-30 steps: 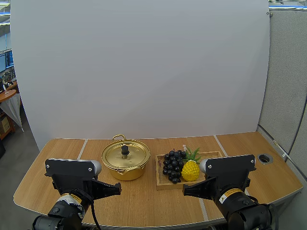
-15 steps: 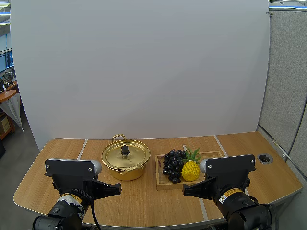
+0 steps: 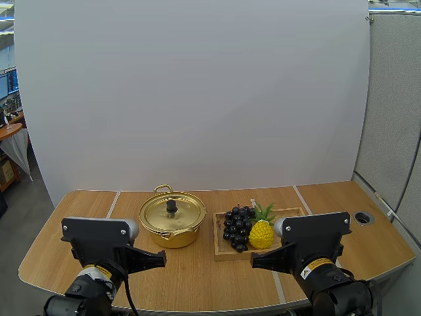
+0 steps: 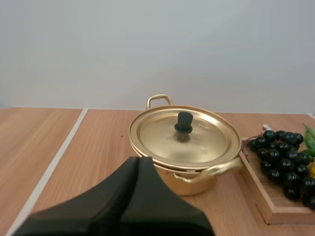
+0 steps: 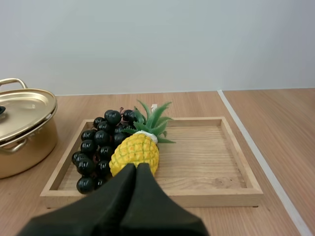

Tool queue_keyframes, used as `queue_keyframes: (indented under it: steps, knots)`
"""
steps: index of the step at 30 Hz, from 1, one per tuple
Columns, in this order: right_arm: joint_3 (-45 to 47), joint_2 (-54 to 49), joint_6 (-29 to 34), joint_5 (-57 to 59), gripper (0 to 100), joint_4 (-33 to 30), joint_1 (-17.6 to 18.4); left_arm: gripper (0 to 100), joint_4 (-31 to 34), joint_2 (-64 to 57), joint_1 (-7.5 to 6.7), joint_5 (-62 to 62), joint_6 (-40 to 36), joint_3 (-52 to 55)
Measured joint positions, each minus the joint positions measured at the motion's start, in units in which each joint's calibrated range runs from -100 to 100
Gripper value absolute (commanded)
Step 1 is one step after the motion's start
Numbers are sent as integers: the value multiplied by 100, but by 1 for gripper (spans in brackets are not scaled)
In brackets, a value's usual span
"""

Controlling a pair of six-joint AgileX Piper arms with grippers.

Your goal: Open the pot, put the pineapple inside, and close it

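Nothing done yet: lid (image 3: 177, 212) sits on gold pot (image 3: 172, 238), pineapple (image 3: 261, 235) lies in wooden tray (image 5: 206, 157) to its right, left hand (image 3: 162, 260) and right hand (image 3: 253, 264) near, pressed together, empty.

Bare table (image 3: 197, 273) fronts pot (image 3: 174, 239) and tray (image 3: 227, 255); grapes (image 3: 235, 227) crowd the pineapple (image 3: 261, 234)'s left, its right free.

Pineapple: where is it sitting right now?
In the high view the pineapple lies on the wooden tray, right of the pot, touching the bunch of grapes between them, just ahead of the right gripper.
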Motion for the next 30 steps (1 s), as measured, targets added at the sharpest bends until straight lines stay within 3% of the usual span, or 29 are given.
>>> queue_keyframes:
  steps: [6,18,30]
  knots:
    - [-1055,-9,0,577,0,0,0,0,0,0,0,867,-20,-1121]
    - [-3536,-30,0,3309,0,0,0,0,231,-17,0,1222,76,-3026]
    - [-3856,-30,0,3883,0,0,0,0,267,-17,0,1553,144,-3138]
